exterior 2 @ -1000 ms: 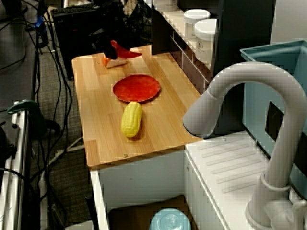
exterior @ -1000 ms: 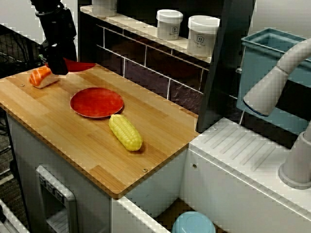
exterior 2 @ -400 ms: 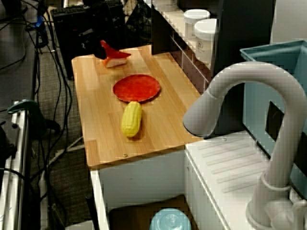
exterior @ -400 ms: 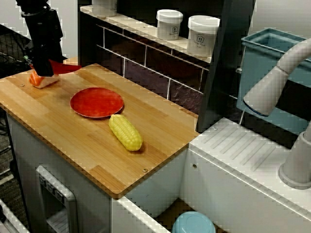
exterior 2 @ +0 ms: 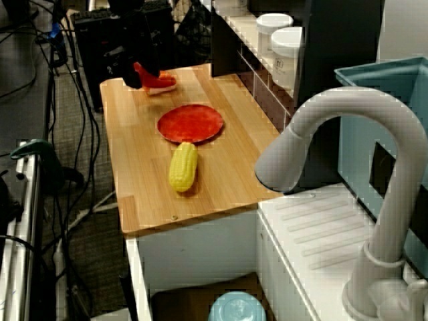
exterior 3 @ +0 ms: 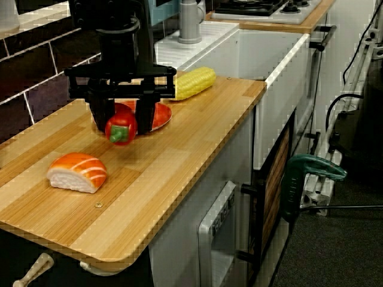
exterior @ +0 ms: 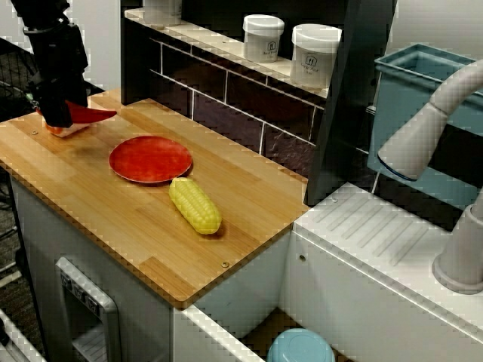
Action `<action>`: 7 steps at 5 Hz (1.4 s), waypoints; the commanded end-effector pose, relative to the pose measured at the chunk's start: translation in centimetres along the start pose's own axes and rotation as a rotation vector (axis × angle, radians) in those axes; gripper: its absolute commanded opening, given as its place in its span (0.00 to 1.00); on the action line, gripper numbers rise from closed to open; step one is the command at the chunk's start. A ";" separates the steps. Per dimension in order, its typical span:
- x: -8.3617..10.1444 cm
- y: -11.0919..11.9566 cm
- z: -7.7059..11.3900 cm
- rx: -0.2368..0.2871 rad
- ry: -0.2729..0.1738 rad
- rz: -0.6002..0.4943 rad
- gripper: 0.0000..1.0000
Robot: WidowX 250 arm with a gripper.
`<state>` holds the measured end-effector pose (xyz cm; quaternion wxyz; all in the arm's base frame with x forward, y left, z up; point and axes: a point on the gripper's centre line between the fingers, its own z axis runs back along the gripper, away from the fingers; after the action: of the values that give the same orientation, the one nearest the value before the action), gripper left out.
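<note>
The black gripper [exterior 3: 122, 119] hangs over the worktop [exterior: 113, 219] near its free end, the one away from the sink. Its jaws are clenched on a red pepper [exterior 3: 120, 131] with a green stem. In the view from the worktop's end, the two jaws press on the pepper from either side and the stem end faces the camera. The pepper appears to hang just clear of the wood, with a soft shadow beneath it. In the view across the sink, the pepper [exterior: 87, 115] sticks out sideways from the gripper [exterior: 56, 113].

A piece of salmon sushi [exterior 3: 78, 172] lies on the wood near the pepper, towards the free end and apart from the jaws. In the view across the sink, the gripper hides most of the sushi [exterior: 64, 130].

A flat red plate [exterior: 150, 158] sits near the middle of the worktop, on the sink side of the gripper. From the worktop's end, the jaws partly cover it. A yellow corn cob [exterior: 195, 204] lies just beside the plate, closer to the sink end, and whether the two touch cannot be told.

Along the back edge, two white jars [exterior: 263, 37] stand on a shelf [exterior: 226, 47] above the dark tiles. A grey faucet [exterior 2: 348, 134] curves over the sink beyond the worktop's other end.
</note>
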<state>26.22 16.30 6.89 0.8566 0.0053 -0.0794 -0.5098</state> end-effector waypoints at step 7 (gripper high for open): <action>-0.4 1.5 -0.7 0.081 0.066 0.123 1.00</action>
<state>27.57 17.11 4.84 0.8879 0.0298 -0.0612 -0.4550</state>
